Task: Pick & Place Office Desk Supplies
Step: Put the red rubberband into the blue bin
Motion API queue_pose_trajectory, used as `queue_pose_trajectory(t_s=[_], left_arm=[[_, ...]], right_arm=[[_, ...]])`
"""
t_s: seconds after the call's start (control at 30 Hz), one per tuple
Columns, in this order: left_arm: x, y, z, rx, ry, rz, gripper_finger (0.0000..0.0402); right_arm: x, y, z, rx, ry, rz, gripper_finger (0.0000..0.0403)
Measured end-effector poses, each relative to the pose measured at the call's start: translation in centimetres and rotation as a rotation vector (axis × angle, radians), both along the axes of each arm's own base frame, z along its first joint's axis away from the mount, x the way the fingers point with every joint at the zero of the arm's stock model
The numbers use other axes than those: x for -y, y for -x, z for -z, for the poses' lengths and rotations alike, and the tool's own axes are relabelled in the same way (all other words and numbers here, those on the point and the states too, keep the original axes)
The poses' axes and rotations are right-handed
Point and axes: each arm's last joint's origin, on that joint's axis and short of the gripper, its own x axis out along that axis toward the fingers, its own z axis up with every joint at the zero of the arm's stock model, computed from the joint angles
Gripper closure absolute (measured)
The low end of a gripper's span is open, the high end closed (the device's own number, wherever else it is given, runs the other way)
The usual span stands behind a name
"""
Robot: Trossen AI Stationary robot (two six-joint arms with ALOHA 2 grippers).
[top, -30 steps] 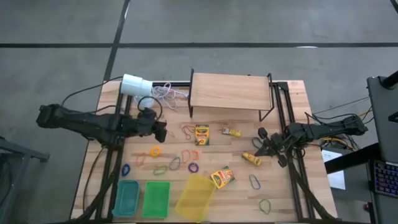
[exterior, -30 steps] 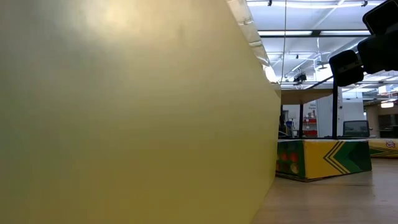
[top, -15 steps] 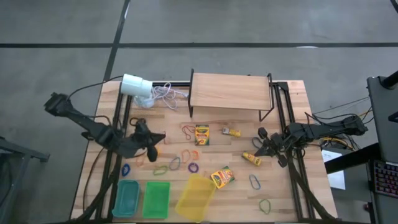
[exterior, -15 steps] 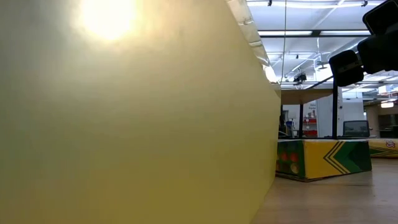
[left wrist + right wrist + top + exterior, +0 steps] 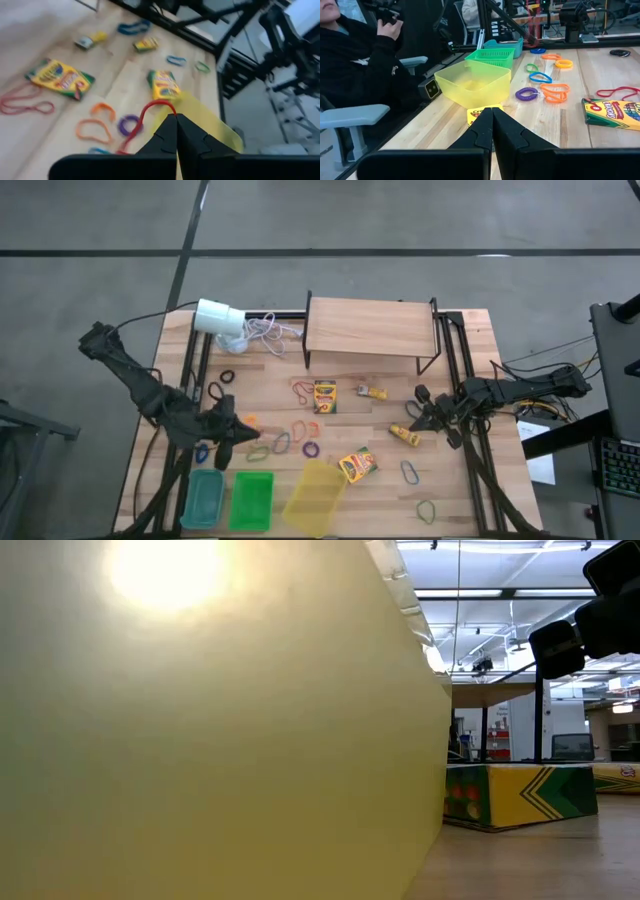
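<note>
Coloured rubber-band loops (image 5: 285, 438) lie scattered mid-table, along with two crayon boxes (image 5: 325, 395) (image 5: 357, 465) and yellow packets (image 5: 372, 392) (image 5: 405, 435). My left gripper (image 5: 240, 442) hovers over the bands near the teal basket (image 5: 205, 498), shut on a thin red rubber band (image 5: 150, 107). My right gripper (image 5: 413, 420) waits shut at the right, beside a packet, and touches nothing. My left gripper pinches the red rubber band between its two fingertips, at one point of the loop (image 5: 167, 104). The fingers slant downward. The band arches out from the tips and hangs slack below them; its lower end is hidden behind the gripper body.
A green basket (image 5: 250, 500) and a yellow bin (image 5: 315, 495) stand next to the teal basket at the near edge; the bin's wall (image 5: 200, 720) fills the low view. A wooden shelf (image 5: 370, 328) and a white cylinder (image 5: 218, 317) with its cord stand far back. A person (image 5: 350, 60) sits beyond the table.
My left gripper has swung from beside the black bands toward the table's near edge and now hangs over the bands by the teal basket, having turned with the swing. Its fingers have stayed shut.
</note>
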Motion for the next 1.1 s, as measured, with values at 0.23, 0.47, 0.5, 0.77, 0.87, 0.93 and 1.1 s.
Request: queue_pose_trajectory(t_s=[0.23, 0.47, 0.5, 0.77, 0.87, 0.93, 1.1], left_arm=[[0.5, 1.5, -1.8, -0.105, 0.097, 0.017, 0.0401], [0.7, 2.3, -2.9, -0.234, 0.273, 0.045, 0.0401], [0.8, 2.4, -2.8, -0.265, 0.308, 0.054, 0.0401], [1.3, 3.0, -2.3, -0.543, 0.626, 0.020, 0.0401], [1.6, 3.3, -2.4, -0.614, 0.698, 0.024, 0.0401], [1.7, 3.4, -2.7, -0.638, 0.731, 0.031, 0.0401], [2.5, 4.4, -2.7, -0.720, 0.822, -0.023, 0.0401]], right_arm=[[0.0, 0.0, 0.0, 0.000, 0.000, 0.000, 0.0394], [0.0, 0.0, 0.0, 0.000, 0.000, 0.000, 0.0394], [0.0, 0.0, 0.0, 0.000, 0.000, 0.000, 0.0394], [0.0, 0.0, 0.0, 0.000, 0.000, 0.000, 0.0394], [0.0, 0.0, 0.0, 0.000, 0.000, 0.000, 0.0394], [0.0, 0.0, 0.0, 0.000, 0.000, 0.000, 0.0394], [0.0, 0.0, 0.0, 0.000, 0.000, 0.000, 0.0394]])
